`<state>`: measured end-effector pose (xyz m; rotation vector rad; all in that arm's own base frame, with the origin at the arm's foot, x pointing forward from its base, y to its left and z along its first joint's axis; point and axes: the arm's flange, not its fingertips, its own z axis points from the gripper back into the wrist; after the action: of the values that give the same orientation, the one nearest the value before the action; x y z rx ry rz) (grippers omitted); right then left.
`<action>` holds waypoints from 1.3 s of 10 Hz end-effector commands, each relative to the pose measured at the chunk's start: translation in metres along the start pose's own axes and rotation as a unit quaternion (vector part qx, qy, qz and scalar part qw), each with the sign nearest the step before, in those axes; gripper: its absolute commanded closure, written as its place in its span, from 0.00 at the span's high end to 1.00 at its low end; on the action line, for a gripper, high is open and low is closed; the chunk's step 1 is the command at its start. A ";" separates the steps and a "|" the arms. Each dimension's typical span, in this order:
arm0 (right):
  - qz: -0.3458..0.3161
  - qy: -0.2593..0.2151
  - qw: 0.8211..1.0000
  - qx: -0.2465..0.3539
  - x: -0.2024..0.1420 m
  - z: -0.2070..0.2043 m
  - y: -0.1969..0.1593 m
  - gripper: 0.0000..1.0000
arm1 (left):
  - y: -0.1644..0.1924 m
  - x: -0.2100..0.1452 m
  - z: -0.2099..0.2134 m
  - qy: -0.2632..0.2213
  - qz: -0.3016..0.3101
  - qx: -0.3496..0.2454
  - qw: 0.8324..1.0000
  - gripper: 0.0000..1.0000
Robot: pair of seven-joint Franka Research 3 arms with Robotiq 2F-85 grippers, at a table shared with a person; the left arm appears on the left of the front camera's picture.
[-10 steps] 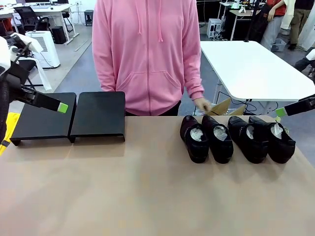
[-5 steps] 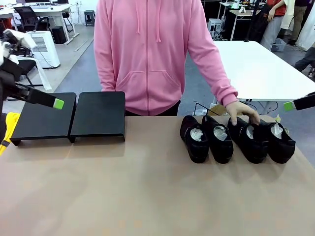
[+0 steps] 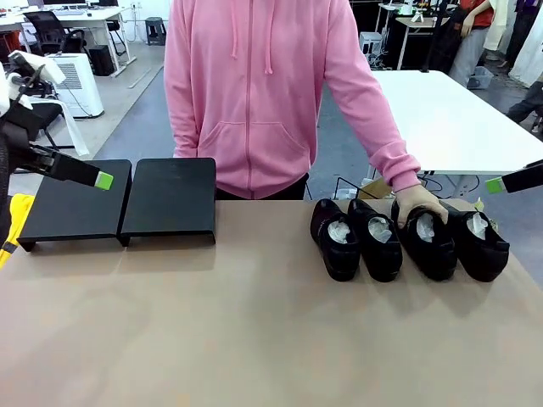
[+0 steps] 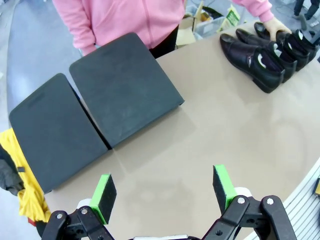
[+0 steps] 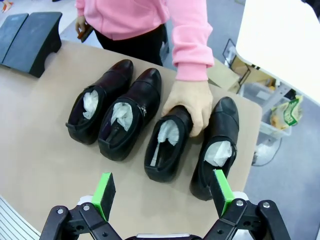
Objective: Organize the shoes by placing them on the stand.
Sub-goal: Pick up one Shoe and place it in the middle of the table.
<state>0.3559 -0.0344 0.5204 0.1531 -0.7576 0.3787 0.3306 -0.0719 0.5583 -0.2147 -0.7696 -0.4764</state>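
Several glossy black shoes [image 3: 377,239] stuffed with white paper stand side by side at the right of the table, also seen as shoes [image 5: 125,120] below my right wrist. A person's hand [image 3: 417,203] rests on the toe of the third shoe [image 5: 167,145]. The stand [image 3: 170,197], two low black flat-topped units, sits at the far left with nothing on it; in the left wrist view the stand [image 4: 125,87] lies ahead. My left gripper [image 3: 103,181] hovers open over the left unit. My right gripper [image 3: 495,185] hangs open just right of the shoes. Both grippers [image 4: 165,187] [image 5: 162,192] hold nothing.
The person in a pink hoodie [image 3: 263,93] stands at the far edge, the other hand holding a small dark object [image 5: 83,31]. A white table [image 3: 441,119] and a cardboard box [image 3: 380,185] lie behind. Yellow cloth [image 4: 20,195] hangs by the left edge.
The person's hand has reached from the table's far edge onto the third shoe. My left gripper lifted slightly; my right gripper edged toward the right.
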 end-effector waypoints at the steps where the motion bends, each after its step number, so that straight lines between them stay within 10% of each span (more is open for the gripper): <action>1: 0.000 -0.001 1.000 0.002 0.000 -0.001 0.000 1.00 | 0.003 -0.001 0.000 0.002 -0.005 -0.001 1.000 1.00; 7: 0.000 0.000 1.000 0.000 0.000 0.000 0.000 1.00 | 0.003 -0.001 0.000 0.002 -0.005 -0.001 1.000 1.00; 13: 0.032 0.156 0.987 0.004 0.102 -0.060 0.074 1.00 | 0.003 -0.001 0.000 0.002 -0.005 -0.001 1.000 1.00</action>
<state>0.4151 0.0705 0.5345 0.0999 -0.4990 0.4494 0.3306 -0.0721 0.5581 -0.2133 -0.7690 -0.4772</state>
